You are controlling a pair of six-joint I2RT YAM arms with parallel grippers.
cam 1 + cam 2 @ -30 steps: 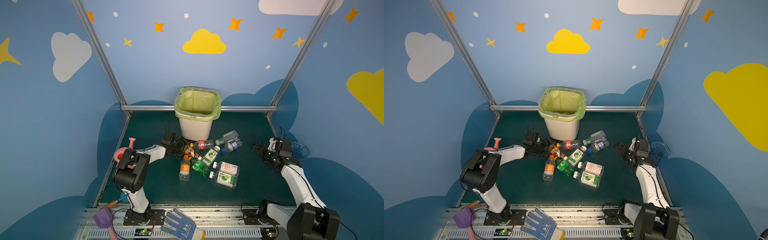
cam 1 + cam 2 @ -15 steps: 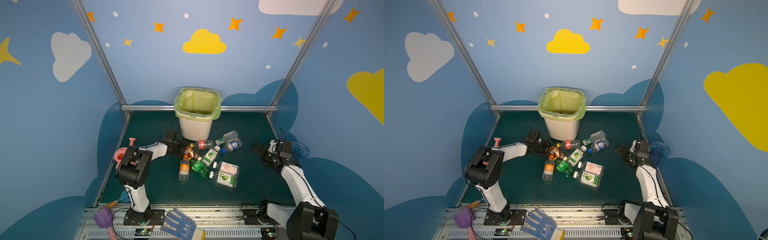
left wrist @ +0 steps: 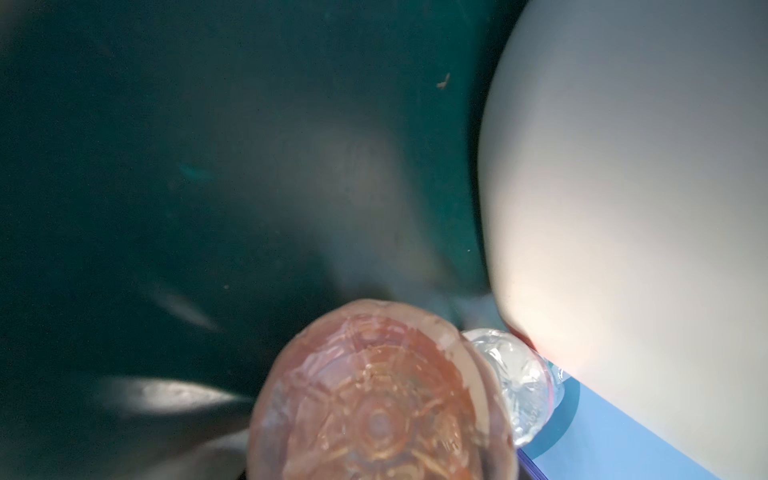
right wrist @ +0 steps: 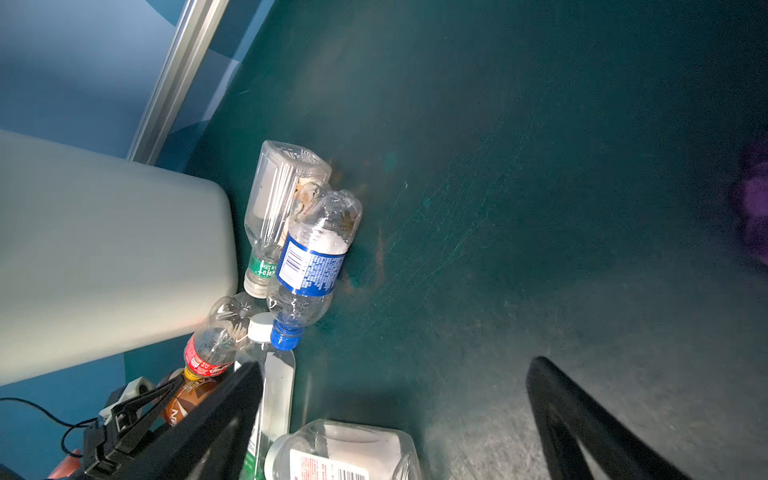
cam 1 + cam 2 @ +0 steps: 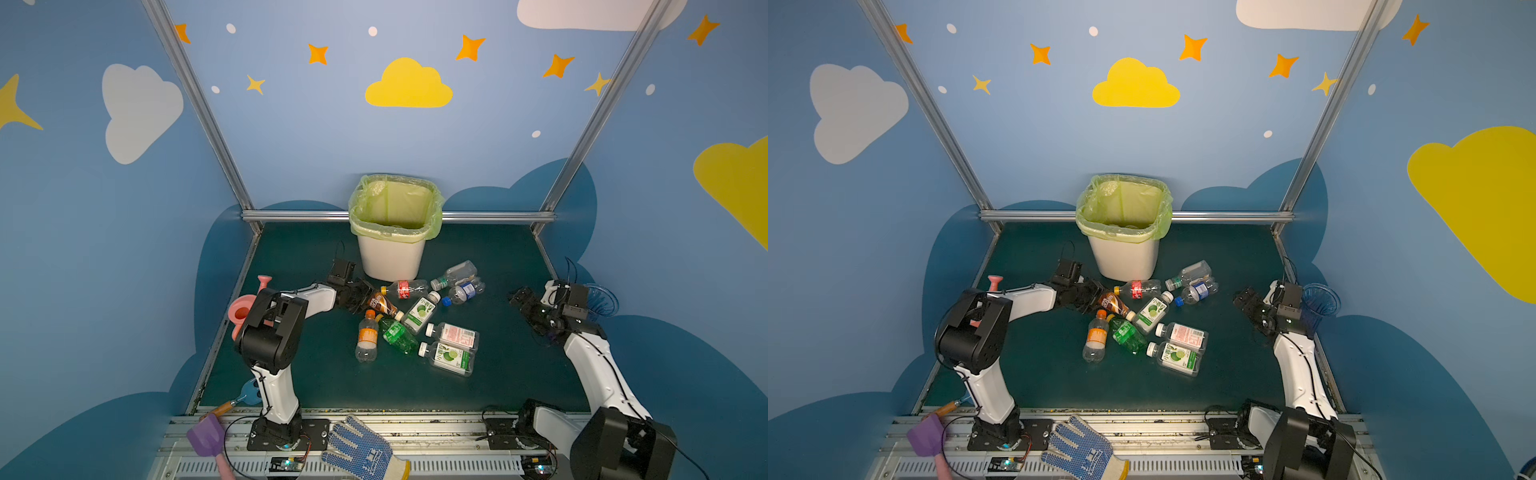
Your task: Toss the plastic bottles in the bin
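My left gripper (image 5: 359, 296) lies low on the green mat and is shut on the base of a brown bottle (image 5: 383, 306). In the left wrist view that brown base (image 3: 378, 411) fills the space at the jaws, with the bin's white wall (image 3: 623, 208) just beyond. Several more plastic bottles lie in a heap in front of the bin (image 5: 390, 259): a red-labelled one (image 5: 405, 288), a blue-labelled one (image 4: 309, 266), a green one (image 5: 397, 332) and an orange-labelled one (image 5: 368, 338). My right gripper (image 5: 525, 305) (image 4: 395, 365) hangs open and empty over bare mat to the right.
A pink watering can (image 5: 245, 309) sits behind my left arm. A purple-blue ribbed vase (image 5: 600, 299) stands by my right wrist at the mat's edge. Near the front rail lie a glove (image 5: 361, 451) and a purple shovel (image 5: 205, 436).
My left gripper has slid a little to the right onto the brown bottle's base and its jaws have come together on it. The right arm has barely moved.
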